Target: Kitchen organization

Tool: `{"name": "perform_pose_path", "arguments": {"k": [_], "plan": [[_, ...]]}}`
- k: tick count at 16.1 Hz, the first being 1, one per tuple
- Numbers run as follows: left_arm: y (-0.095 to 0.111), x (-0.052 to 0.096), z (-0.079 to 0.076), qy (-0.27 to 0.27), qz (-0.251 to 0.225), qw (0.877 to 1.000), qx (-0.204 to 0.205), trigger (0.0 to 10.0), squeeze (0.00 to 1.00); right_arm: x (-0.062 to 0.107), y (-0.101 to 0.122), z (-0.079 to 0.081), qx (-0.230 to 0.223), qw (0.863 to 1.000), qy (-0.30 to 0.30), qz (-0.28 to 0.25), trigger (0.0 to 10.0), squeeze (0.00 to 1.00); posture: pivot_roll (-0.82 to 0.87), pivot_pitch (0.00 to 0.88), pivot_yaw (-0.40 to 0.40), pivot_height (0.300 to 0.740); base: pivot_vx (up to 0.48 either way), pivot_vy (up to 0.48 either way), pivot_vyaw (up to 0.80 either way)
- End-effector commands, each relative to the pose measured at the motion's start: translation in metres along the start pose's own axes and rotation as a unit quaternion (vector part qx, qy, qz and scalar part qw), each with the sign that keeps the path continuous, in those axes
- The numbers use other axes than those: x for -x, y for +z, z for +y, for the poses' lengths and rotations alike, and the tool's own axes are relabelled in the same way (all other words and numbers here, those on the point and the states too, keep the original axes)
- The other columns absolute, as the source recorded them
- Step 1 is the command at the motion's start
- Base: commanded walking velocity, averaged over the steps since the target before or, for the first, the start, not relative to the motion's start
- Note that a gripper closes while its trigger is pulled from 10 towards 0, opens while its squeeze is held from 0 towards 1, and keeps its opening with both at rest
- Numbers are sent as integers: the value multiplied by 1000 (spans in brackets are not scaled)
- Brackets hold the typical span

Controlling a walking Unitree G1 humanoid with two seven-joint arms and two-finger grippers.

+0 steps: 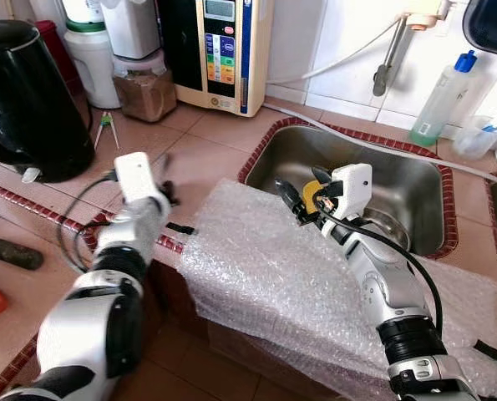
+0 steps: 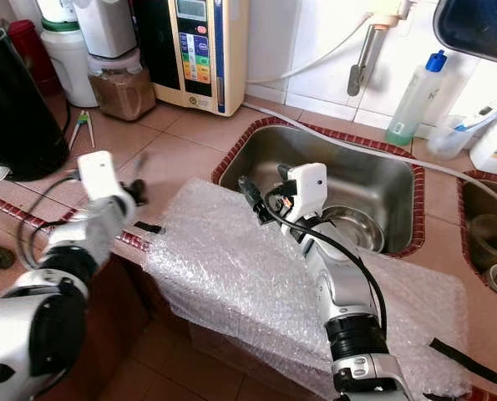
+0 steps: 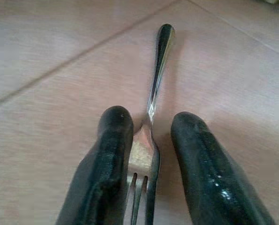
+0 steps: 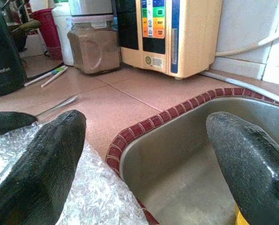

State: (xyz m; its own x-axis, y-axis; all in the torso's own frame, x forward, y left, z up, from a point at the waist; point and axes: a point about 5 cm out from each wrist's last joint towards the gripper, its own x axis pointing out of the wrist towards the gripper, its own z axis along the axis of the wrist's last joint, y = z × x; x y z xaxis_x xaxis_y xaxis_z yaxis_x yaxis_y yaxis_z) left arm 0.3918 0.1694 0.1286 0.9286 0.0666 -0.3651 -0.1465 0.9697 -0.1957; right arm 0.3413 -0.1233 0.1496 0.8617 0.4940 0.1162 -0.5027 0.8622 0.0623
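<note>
A steel fork lies on the pink counter tiles, its neck between the two black fingers of my left gripper. A gap shows on one side of the fork, so the gripper stands open astride it. The fork's handle points away along the counter. My right gripper hovers wide open over the near left rim of the steel sink, just past the bubble wrap sheet. Something yellow sits by its fingers; I cannot tell what it is.
A black kettle stands at the far left. A brown powder jar and a cream water machine line the back wall. A steel bowl lies in the sink and a soap bottle stands behind it.
</note>
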Motion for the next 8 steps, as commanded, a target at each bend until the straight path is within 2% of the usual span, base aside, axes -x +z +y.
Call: {"name": "perform_pose_path", "arguments": {"k": [1, 4, 8], "plan": [[-22, 1, 1, -3, 41, 999, -5, 0, 0, 0, 5, 0, 12, 1000, 5, -4, 10000, 0, -69, 0, 9, 740, 0, 0, 0], [-26, 2, 1, -6, 42, 999, -9, 0, 0, 0, 4, 0, 14, 1000, 4, -2, 10000, 0, -67, 0, 7, 740, 0, 0, 0], [-31, 4, 8, -5, 36, 999, -19, 0, 0, -1, 3, 0, 14, 1000, 1, 1, 10000, 0, -61, 0, 7, 740, 0, 0, 0]]}}
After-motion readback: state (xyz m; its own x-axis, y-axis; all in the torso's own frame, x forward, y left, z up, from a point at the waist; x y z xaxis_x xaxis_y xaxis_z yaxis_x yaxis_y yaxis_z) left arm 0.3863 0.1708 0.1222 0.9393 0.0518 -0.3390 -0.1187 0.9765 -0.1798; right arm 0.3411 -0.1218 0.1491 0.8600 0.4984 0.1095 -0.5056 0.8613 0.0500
